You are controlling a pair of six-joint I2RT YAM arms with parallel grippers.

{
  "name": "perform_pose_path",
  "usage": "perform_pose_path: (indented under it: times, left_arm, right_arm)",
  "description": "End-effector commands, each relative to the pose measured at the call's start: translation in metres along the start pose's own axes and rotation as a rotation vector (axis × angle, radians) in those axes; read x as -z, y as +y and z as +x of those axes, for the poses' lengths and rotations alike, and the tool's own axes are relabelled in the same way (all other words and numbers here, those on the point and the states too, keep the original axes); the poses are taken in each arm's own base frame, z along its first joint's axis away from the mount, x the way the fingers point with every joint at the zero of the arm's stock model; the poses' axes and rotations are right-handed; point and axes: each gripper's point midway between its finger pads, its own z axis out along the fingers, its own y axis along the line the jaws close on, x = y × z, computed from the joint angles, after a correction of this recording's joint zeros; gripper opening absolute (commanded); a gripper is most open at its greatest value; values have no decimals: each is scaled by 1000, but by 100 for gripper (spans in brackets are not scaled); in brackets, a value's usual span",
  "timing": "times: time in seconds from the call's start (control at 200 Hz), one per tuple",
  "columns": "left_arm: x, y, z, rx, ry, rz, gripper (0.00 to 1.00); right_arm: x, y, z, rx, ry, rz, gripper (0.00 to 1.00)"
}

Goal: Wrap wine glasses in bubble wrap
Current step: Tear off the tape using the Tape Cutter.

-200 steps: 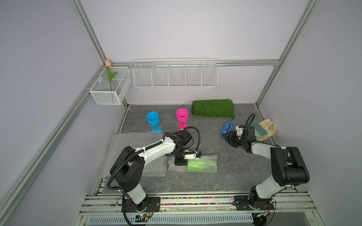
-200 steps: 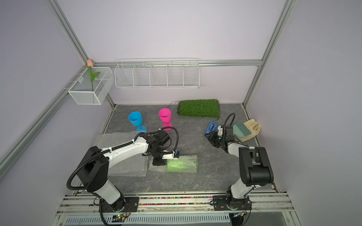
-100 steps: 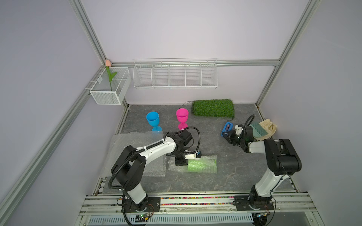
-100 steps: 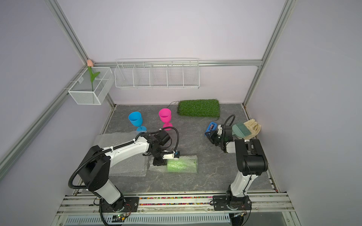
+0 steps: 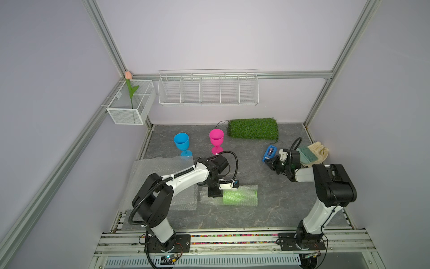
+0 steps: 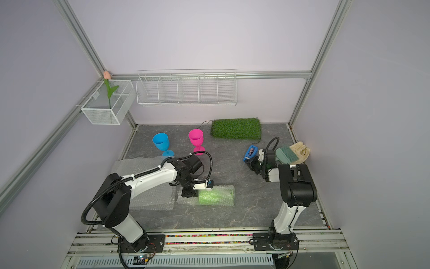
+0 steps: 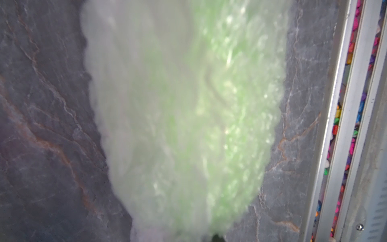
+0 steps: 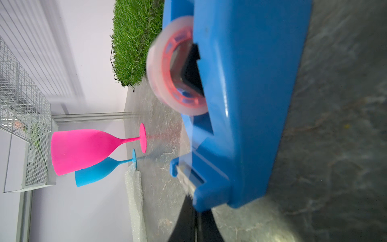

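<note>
Beside the tape dispenser, right claw together; left claw together at wrapped green goblet.

Blurred, seemingly bubble-wrapped green goblet

Top views high, down-facing, same table, L wrist close on bubble wrap, R on dispenser

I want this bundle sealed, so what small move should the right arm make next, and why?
Probably draw the right gripper back from the tape dispenser to pull out a strip of tape. Its jaws are shut at the cutter end, though whether they hold tape is unclear. The green glass already lies rolled in bubble wrap, with the left gripper down on its end.
</note>
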Motion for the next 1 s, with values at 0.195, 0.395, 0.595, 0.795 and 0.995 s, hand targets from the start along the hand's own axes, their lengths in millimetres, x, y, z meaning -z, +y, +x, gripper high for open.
perform_pose_path:
  times: [0.195,0.395,0.595,0.795,0.995]
  left_arm:
    - [-2,-5,1,4,21,41,0]
    - [-3,-6,2,5,24,43,0]
    - [-2,-6,1,3,20,42,0]
    - [-3,-6,2,3,24,44,0]
    - [-3,-4,1,3,31,43,0]
  right_arm:
    - [9,-56,26,-64,65,230,7]
    - [11,-56,24,-62,46,235,7]
    - [20,-30,12,13,2,189,7]
    - [49,16,-1,179,-58,192,7]
    - [78,68,11,356,-69,141,7]
